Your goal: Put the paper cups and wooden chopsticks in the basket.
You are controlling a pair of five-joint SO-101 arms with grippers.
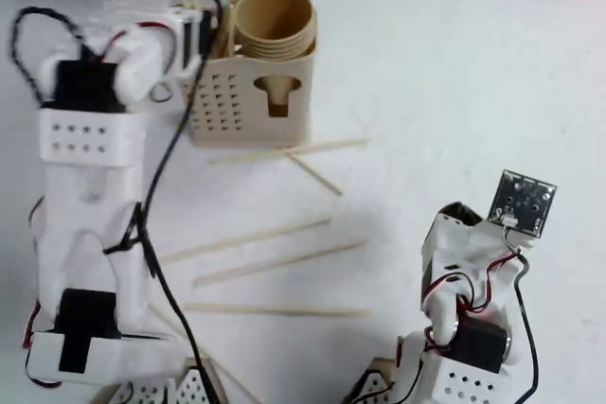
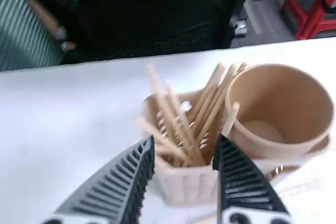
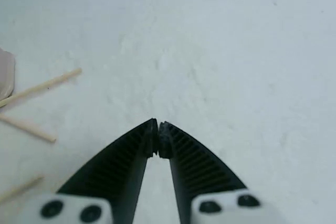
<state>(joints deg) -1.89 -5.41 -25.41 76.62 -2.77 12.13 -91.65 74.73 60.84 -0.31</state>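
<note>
Wooden chopsticks (image 2: pixel 181 124) stand bundled in the perforated basket (image 1: pixel 218 101) beside nested paper cups (image 1: pixel 275 16). The left gripper (image 2: pixel 185 141) is above them, jaws wide apart and empty. High view adds loose chopsticks (image 1: pixel 279 263) on the white bench (image 1: pixel 454 73). Right gripper (image 3: pixel 158 127): ribbed jaws closed, empty.

The stacked tan paper cups (image 1: pixel 275 21) look smooth and matt. The thin pale wooden chopsticks (image 1: pixel 280 263) are bare and unvarnished. The beige perforated plastic basket (image 1: pixel 248 111) is matt, and the white counter (image 1: pixel 454 73) is faintly grainy. The black left gripper (image 2: pixel 185 145) and black right gripper (image 3: pixel 158 132) are ribbed matt plastic.
</note>
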